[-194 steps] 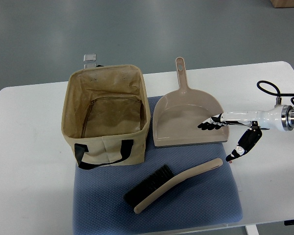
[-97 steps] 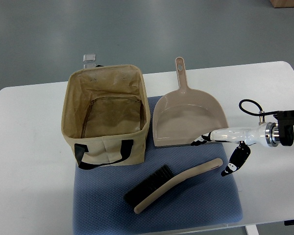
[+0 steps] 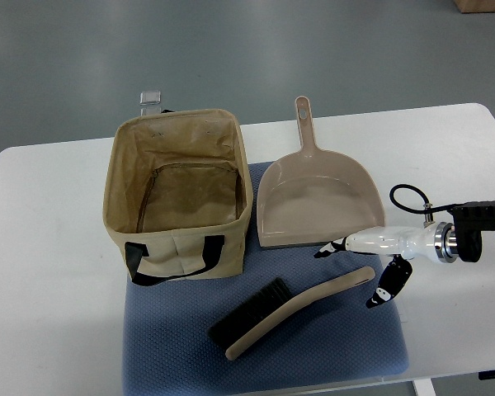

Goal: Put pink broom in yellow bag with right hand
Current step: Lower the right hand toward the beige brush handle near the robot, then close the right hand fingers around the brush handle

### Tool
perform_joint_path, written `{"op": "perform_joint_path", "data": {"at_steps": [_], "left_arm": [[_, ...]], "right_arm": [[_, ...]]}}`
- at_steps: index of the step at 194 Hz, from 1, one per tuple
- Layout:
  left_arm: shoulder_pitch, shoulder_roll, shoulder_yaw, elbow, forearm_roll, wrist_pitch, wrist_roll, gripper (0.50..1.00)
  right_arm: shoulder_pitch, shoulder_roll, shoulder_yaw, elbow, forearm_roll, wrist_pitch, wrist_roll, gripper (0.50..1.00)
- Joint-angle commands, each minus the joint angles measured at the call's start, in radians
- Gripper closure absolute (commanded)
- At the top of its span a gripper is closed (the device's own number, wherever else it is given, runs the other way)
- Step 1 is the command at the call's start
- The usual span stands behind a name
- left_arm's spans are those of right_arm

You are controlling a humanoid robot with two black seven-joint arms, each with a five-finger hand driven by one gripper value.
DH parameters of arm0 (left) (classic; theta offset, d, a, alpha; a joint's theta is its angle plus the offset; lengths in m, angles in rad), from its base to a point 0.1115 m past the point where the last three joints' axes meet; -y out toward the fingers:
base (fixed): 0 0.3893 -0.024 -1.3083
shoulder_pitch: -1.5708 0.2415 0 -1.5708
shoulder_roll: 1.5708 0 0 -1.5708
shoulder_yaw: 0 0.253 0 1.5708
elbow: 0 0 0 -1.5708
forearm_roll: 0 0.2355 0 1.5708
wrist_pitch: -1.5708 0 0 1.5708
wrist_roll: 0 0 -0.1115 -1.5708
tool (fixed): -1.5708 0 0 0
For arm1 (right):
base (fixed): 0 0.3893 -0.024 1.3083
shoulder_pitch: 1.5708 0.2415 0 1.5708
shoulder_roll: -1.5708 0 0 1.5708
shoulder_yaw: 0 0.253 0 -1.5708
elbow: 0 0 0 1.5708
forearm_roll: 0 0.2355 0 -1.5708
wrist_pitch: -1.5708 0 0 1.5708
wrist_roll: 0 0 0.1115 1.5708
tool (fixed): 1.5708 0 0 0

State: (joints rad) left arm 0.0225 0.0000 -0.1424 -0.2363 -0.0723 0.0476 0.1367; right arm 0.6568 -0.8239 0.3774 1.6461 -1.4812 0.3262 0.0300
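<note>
Item one, the pink broom (image 3: 293,308): a hand brush with a curved pinkish-beige handle and black bristles, lying flat on the blue mat (image 3: 264,363), bristle end toward the lower left, handle tip toward the upper right. I take this brush as my landmark. Right hand (image 3: 365,266): it hangs just past the handle tip, arm entering from the right edge, fingers spread and holding nothing, the long fingers (image 3: 330,248) reaching over the mat above the handle while the thumb (image 3: 385,288) drops just right of the tip; I cannot tell whether anything touches the handle yet. Yellow bag (image 3: 179,191): up and to the left of the brush, open-topped, upright, black strap (image 3: 175,258) hanging on the near wall. Dustpan (image 3: 318,198): directly above the brush, its front lip near the handle tip and close under my fingers. White table (image 3: 49,272): carries everything. Left hand: not in view. Step in hand, as I judge it: closing on the handle. I would lower so fingers and thumb straddle the handle slightly inward from its tip, keep clear of the dustpan lip, and close firmly, since the bristle end will likely sag once lifted.
</note>
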Motion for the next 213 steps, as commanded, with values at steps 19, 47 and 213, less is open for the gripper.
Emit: {"op": "perform_joint_path", "data": {"at_steps": [19, 47, 213], "left_arm": [[0.0, 0.0, 0.001, 0.0, 0.0, 0.0, 0.001, 0.5], [0.0, 0.0, 0.0, 0.0, 0.0, 0.0, 0.0, 0.5], [0.004, 0.0, 0.001, -0.003, -0.001, 0.0, 0.0, 0.5]], "right_arm": [[-0.011, 0.012, 0.0, 0.001, -0.036, -0.009, 0.019, 0.599], [-0.016, 0.012, 0.0, 0.012, -0.054, -0.01, 0.025, 0.636], [-0.072, 0.034, 0.0, 0.009, -0.125, -0.016, 0.057, 0.803]]}}
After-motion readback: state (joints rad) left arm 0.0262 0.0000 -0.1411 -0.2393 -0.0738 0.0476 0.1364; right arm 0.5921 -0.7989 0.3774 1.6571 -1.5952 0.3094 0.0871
